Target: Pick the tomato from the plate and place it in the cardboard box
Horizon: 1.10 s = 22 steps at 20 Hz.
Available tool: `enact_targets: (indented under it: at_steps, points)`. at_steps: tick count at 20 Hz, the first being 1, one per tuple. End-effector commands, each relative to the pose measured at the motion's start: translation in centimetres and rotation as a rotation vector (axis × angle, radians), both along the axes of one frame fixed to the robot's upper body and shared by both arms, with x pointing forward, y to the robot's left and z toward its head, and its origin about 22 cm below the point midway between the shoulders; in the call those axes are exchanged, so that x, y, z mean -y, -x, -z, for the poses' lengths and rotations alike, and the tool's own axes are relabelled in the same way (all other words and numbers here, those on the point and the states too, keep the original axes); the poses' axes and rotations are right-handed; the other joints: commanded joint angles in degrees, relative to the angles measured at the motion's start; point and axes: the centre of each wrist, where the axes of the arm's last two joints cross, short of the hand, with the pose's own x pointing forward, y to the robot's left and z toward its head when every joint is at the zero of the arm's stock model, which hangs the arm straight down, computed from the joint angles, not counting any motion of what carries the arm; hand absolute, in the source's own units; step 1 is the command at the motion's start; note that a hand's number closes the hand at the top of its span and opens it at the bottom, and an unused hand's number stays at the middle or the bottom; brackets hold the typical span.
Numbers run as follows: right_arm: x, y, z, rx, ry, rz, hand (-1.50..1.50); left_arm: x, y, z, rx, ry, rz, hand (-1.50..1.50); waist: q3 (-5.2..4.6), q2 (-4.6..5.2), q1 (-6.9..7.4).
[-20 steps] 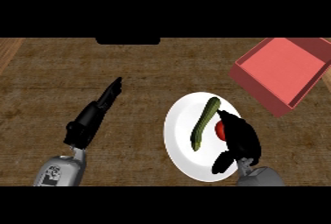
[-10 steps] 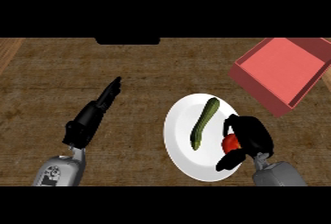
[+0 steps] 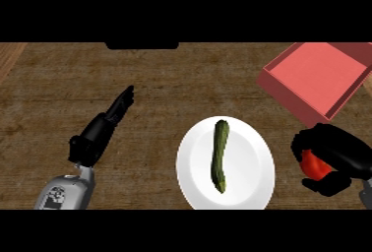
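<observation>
My right hand (image 3: 339,152) is curled round the red tomato (image 3: 315,164), holding it off the plate, to the right of the plate's rim and just below the box's near corner. The white plate (image 3: 248,182) lies at centre bottom with only a green cucumber (image 3: 219,154) on it. The box (image 3: 318,78), reddish with an open top, sits at the upper right, tilted in the view. My left hand (image 3: 102,130) lies open at the left, fingers straight and pointing up the counter.
The wooden counter (image 3: 167,78) spreads around everything. A dark object (image 3: 141,45) sits at the top edge in the middle. The right edge of the view cuts off part of the box and my right forearm.
My right hand has carried the tomato off the plate, moving right toward the box. The cucumber stays on the plate, and the left hand has not moved.
</observation>
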Motion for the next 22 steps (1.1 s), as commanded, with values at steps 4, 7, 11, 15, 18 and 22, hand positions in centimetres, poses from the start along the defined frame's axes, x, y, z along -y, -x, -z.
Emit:
enact_targets:
  at_steps: [4, 7, 11, 15, 18, 22]
  points:
    - [11.8, 0.2, -5.8, 0.253, -0.114, -0.184, 1.50, -1.3, -0.2, 0.8, -0.004, -0.006, -0.015, 0.00, -0.05, 0.31, -0.90]
    - [16.7, 0.7, -8.8, 0.294, -0.230, -0.202, 1.50, 0.5, -0.3, 0.2, 0.006, 0.003, 0.005, 0.00, -0.12, 0.17, -0.28]
    - [20.7, 2.3, -11.6, 0.291, -0.308, -0.224, 1.50, 0.4, 0.2, -0.8, 0.012, -0.001, 0.007, 0.00, -0.20, -0.14, 0.46]
    - [22.2, 3.1, -13.2, 0.270, -0.448, -0.233, 1.50, 0.9, 0.1, 0.0, -0.013, -0.006, 0.027, 0.00, -0.18, 0.02, 0.32]
    - [23.7, 4.2, -16.0, 0.298, -0.511, -0.180, 1.50, -0.9, 0.6, 0.6, -0.009, -0.005, -0.004, 0.00, -0.30, -0.24, 0.12]
    - [23.9, 3.8, -18.3, 0.254, -0.575, -0.107, 1.50, -0.2, -0.3, 0.4, 0.005, -0.014, 0.030, 0.00, -0.35, 0.26, 1.22]
